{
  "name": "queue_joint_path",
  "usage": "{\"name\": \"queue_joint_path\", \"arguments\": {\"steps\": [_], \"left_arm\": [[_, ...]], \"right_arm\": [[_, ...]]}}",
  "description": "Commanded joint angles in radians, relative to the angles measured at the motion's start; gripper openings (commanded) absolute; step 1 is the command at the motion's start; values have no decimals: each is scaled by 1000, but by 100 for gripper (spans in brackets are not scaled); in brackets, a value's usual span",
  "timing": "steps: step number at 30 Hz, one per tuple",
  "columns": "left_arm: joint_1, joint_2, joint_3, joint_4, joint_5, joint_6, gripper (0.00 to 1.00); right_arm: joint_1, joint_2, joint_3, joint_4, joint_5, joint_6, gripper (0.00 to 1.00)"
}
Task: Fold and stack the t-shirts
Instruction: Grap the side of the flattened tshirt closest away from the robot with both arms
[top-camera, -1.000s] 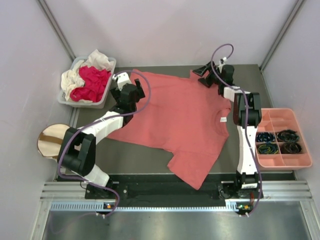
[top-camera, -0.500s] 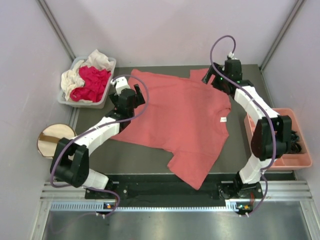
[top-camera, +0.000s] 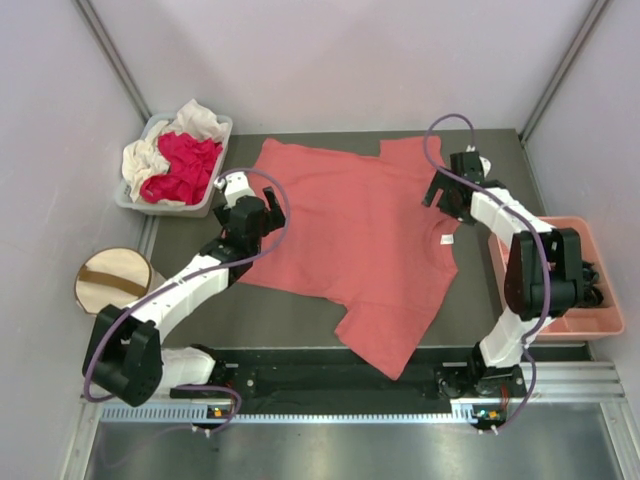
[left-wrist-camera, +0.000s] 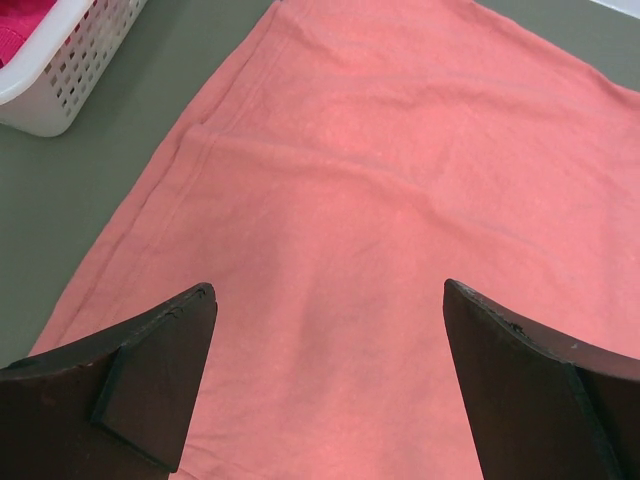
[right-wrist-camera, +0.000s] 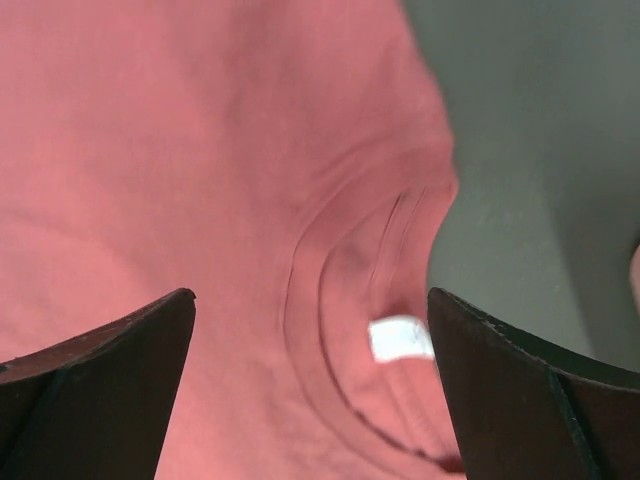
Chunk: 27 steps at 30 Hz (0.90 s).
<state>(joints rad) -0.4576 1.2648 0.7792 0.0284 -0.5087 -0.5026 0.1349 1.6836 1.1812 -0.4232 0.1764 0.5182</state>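
A large salmon-pink t-shirt (top-camera: 360, 240) lies spread flat on the dark table, its white neck label (top-camera: 446, 238) at the right. My left gripper (top-camera: 260, 212) hovers open over the shirt's left edge; in the left wrist view only pink cloth (left-wrist-camera: 400, 200) shows between the fingers, around the gripper's midpoint (left-wrist-camera: 327, 290). My right gripper (top-camera: 447, 192) hangs open above the collar, the label (right-wrist-camera: 400, 338) showing just inside its right finger, near the midpoint (right-wrist-camera: 310, 295). Magenta-red (top-camera: 185, 165) and cream-white (top-camera: 150, 155) t-shirts lie crumpled in a basket.
The white perforated basket (top-camera: 205, 200) stands at the back left, its corner (left-wrist-camera: 60, 90) near the shirt's edge. A cream drum bin (top-camera: 112, 280) sits at the left. A pink compartment tray (top-camera: 590, 300) stands at the right, partly behind my right arm.
Both arms have drawn back from the shirt's far edge toward the near side. The right gripper now hangs over the collar. The far hem lies flat and uncovered.
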Motion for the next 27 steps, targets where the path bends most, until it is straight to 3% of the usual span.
{"name": "queue_joint_path", "arguments": {"steps": [1,9,13,21,27], "left_arm": [[-4,-39,-6,-5,2,-14,99],[-7,-45,-14,1,7,-14,99],[-7,-39,-9,2,7,-4,99],[-7,-44,-8,-2,13,3,99],[-7,-58,-14,-10,13,6,99]], "right_arm": [[-98,82,150,44,-20,-30,99],[-130,350,409,26,-84,-155,99],[-130,415,465,32,-149,-175,99],[-130,501,554,-3,-138,-196,99],[-159,594,713,-78,-161,-201,99]]}}
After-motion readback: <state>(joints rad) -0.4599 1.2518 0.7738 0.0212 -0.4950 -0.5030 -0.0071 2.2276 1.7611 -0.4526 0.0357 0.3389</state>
